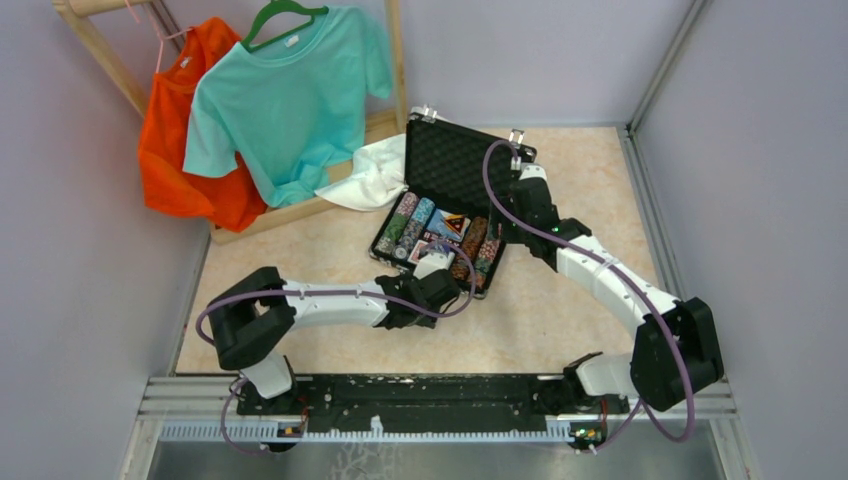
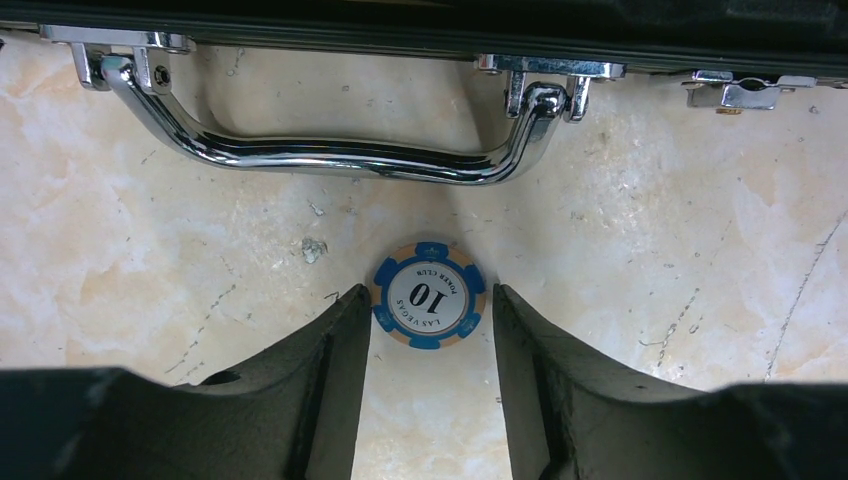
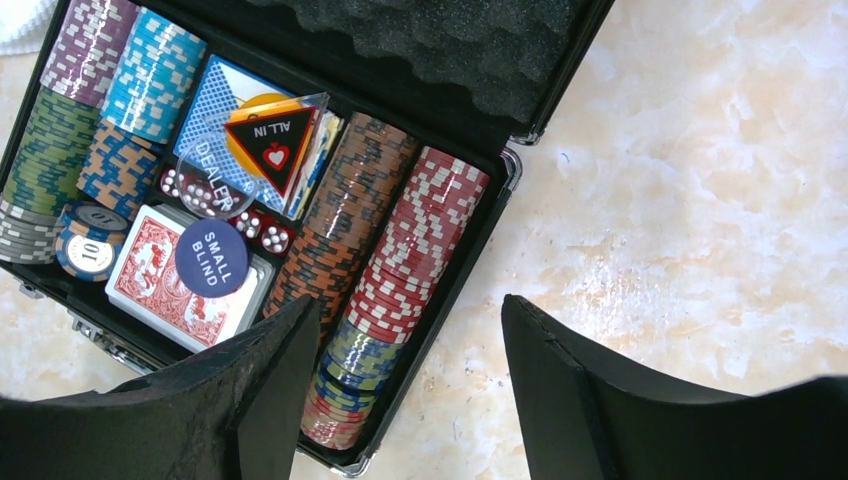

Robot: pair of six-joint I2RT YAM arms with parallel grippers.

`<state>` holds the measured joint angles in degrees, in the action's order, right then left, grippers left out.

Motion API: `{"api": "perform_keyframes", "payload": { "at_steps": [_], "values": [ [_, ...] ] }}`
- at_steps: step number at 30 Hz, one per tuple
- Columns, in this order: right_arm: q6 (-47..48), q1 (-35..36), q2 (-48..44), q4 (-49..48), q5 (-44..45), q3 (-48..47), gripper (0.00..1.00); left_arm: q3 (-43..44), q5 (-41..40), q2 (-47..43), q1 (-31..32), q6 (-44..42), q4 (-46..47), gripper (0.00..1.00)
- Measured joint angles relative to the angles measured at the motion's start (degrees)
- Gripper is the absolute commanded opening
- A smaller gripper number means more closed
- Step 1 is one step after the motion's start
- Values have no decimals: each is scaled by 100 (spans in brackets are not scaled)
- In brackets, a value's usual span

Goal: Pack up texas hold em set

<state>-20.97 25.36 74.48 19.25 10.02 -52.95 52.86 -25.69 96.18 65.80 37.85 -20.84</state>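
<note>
The black case (image 1: 455, 165) lies open on the table with its foam lid raised. In its tray are rows of poker chips (image 3: 425, 235), a red deck (image 3: 150, 275), a blue deck (image 3: 215, 105), red dice (image 3: 262, 230) and round buttons (image 3: 212, 257). A single blue and tan "10" chip (image 2: 429, 297) lies flat on the table in front of the case's chrome handle (image 2: 330, 155). My left gripper (image 2: 429, 292) is open, its fingers either side of that chip. The left finger sits at the chip's edge and the right finger is a little off it. My right gripper (image 3: 410, 300) hangs open above the case's right edge, holding nothing.
A white cloth (image 1: 370, 175) lies against the case's left side. Behind it a wooden rack (image 1: 395, 60) holds an orange shirt (image 1: 180, 150) and a teal shirt (image 1: 285, 95). Grey walls close in the left, back and right sides.
</note>
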Motion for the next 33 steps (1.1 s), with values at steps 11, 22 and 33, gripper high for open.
{"api": "perform_keyframes", "payload": {
  "at_steps": [11,22,33],
  "values": [
    [0,0,-9,4,35,4,67,0,-24,2,7,4,-11,46],
    [-2,0,-9,4,42,4,67,-63,-57,-212,7,-17,-339,47],
    [-26,-9,-94,-46,-179,129,67,-289,-170,-1093,7,-188,-199,48]
  ]
}}
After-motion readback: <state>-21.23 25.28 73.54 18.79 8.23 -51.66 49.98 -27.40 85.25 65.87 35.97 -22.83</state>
